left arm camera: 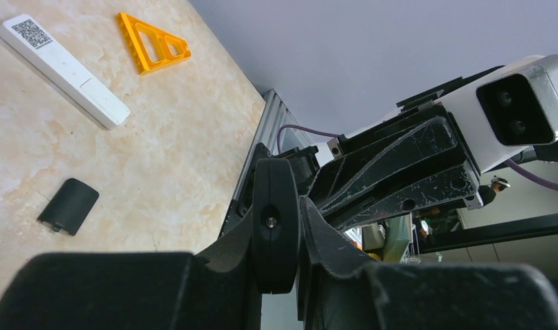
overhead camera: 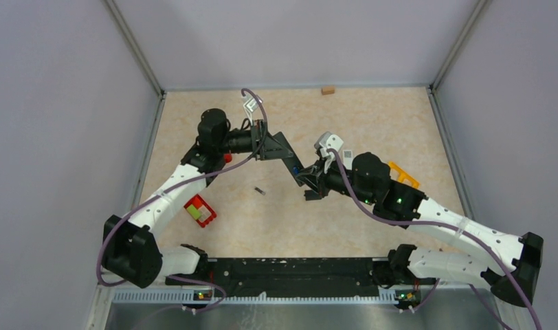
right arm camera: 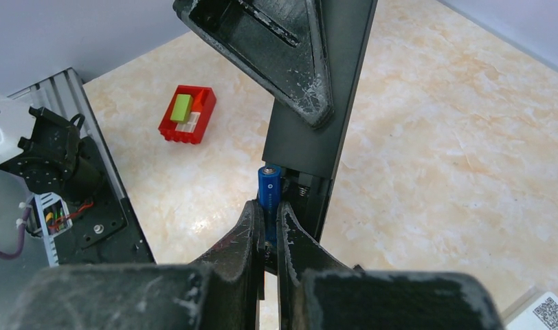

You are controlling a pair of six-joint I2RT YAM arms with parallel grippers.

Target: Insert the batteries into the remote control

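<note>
Blue battery [right arm camera: 269,192] at remote [right arm camera: 300,148] compartment edge

Bright, even light leaves soft shadows on the table [overhead camera: 372,227]; the base of the right claw [right arm camera: 267,210] looks slightly blurred.

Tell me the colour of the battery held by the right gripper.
The battery is blue; the right wrist view shows it best.

- Left claw [overhead camera: 266,142] grips a black remote [overhead camera: 286,157] over the middle of the table [overhead camera: 372,124]; right claw [overhead camera: 309,180] meets its lower end.
- A dark battery [overhead camera: 259,190] lies on the table near them.
- Red box [overhead camera: 200,210] sits further left.
</note>
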